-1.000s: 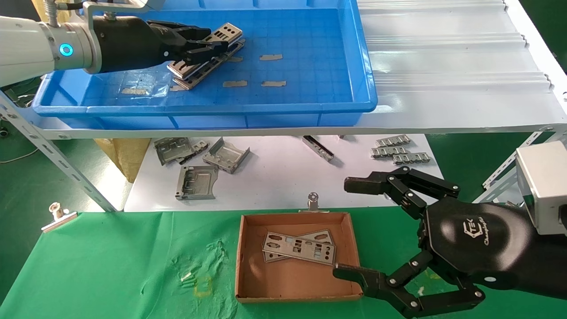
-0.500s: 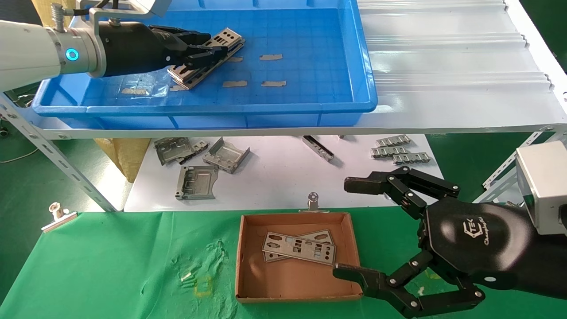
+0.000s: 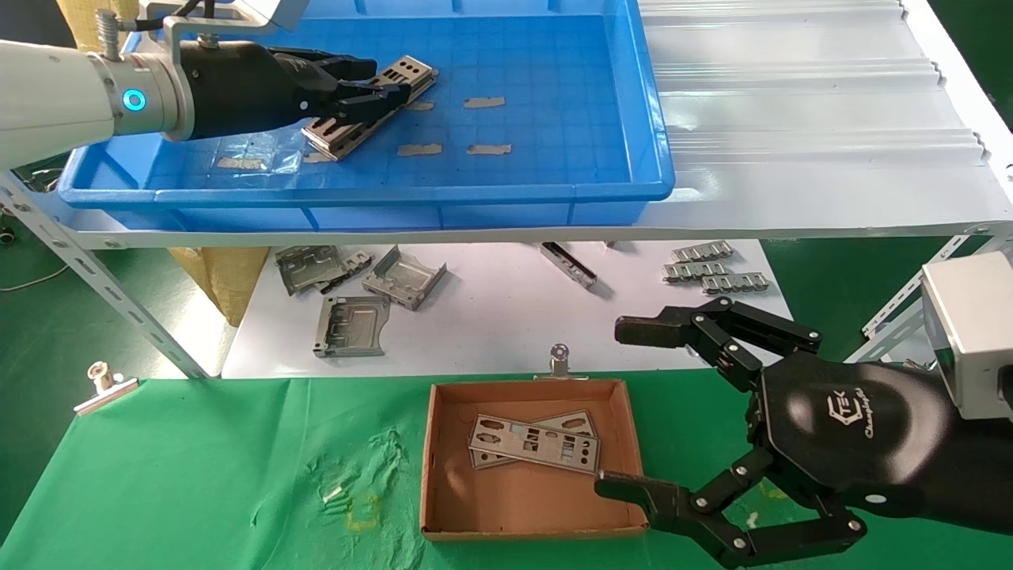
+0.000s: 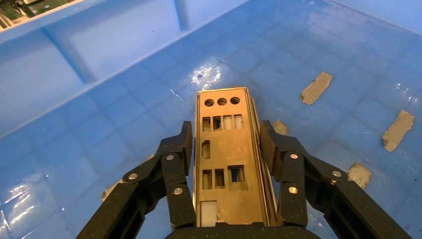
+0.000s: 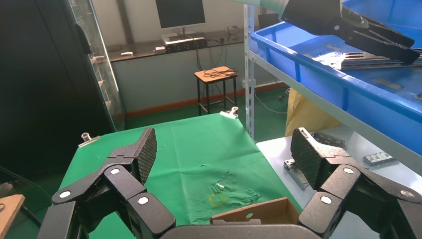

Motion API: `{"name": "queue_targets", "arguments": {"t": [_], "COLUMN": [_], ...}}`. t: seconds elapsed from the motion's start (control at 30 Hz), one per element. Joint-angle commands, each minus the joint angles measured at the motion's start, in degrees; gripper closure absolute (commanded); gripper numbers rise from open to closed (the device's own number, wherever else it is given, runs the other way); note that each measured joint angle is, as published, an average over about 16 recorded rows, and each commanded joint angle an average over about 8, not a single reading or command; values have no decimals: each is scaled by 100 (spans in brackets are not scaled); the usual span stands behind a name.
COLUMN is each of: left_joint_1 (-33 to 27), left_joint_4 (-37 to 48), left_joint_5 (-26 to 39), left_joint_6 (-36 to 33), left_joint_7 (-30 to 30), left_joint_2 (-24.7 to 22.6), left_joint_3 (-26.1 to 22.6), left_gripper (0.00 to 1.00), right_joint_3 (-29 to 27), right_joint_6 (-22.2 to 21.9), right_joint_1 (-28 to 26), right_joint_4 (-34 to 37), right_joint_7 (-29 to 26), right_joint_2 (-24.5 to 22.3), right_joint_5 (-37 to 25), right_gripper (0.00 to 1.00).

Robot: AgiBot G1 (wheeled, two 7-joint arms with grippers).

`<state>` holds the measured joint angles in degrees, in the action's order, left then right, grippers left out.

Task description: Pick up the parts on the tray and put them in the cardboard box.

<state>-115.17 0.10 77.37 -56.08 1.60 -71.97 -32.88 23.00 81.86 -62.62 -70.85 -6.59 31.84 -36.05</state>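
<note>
The only writing I can read is the white logo on my right pincer's (image 3: pixel 633 408) black housing: a stylised "TEK" mark with a cursive word under it that I can't make out for certain.

Taking the small shallow brown cardboard box (image 3: pixel 443 459) as my landmark: it sits on the green-clothed bench (image 3: pixel 198 475), and inside it lie two thin flat silver-grey punched metal plates (image 3: pixel 534 445), one overlapping the other, toward the far wall. My right pincer hangs just right of the box, its fingers spread wide with nothing between them, the lower fingertip over the box's near right corner.

Up and behind the box, on the white shelf (image 3: pixel 791 158), stands the large shallow bright-blue plastic tray (image 3: pixel 554 190). Its gridded floor carries scraps of tan tape (image 3: pixel 484 102) and, toward the tray's left side, a small stack of the same punched plates (image 3: pixel 348 131). My left pincer (image 4: pixel 226 144) is down in the tray, its two fingers (image 4: pixel 176 159) open on either side of the stack, not gripping it.

Between box and shelf, on the white lower board (image 3: pixel 491 317), lie boxy folded grey metal brackets (image 3: pixel 352 324) and small ribbed metal strips (image 3: pixel 712 273). A silver binder clip (image 3: pixel 559 360) sits at the box's far wall.
</note>
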Motion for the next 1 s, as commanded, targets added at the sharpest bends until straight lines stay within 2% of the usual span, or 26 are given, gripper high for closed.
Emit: {"name": "queue_targets", "arguments": {"t": [0.03,0.1,0.13,0.37,0.4,1.0], "left_joint_1": [7,16,20,45,50,109], "left_joint_4": [2,2,2,7,9,6], "left_joint_5": [-13,-31,-41,-123,-133,-172], "left_joint_6": [-8,-20,-25,-39,-42,-101], "left_joint_7": [-8,-15,-18,-50,-56,-114], "left_joint_2": [1,4,7,32,36,57], "left_joint_3": [9,22,29,86,93,120], "left_gripper": [0,1,7,92,98,100], "right_joint_3": [0,0,0,0,0,0], "right_joint_6": [0,0,0,0,0,0], "right_joint_1": [0,0,0,0,0,0], "right_joint_4": [0,0,0,0,0,0], "right_joint_7": [0,0,0,0,0,0], "right_joint_2": [0,0,0,0,0,0], "right_joint_5": [0,0,0,0,0,0], "right_gripper": [0,0,0,0,0,0]}}
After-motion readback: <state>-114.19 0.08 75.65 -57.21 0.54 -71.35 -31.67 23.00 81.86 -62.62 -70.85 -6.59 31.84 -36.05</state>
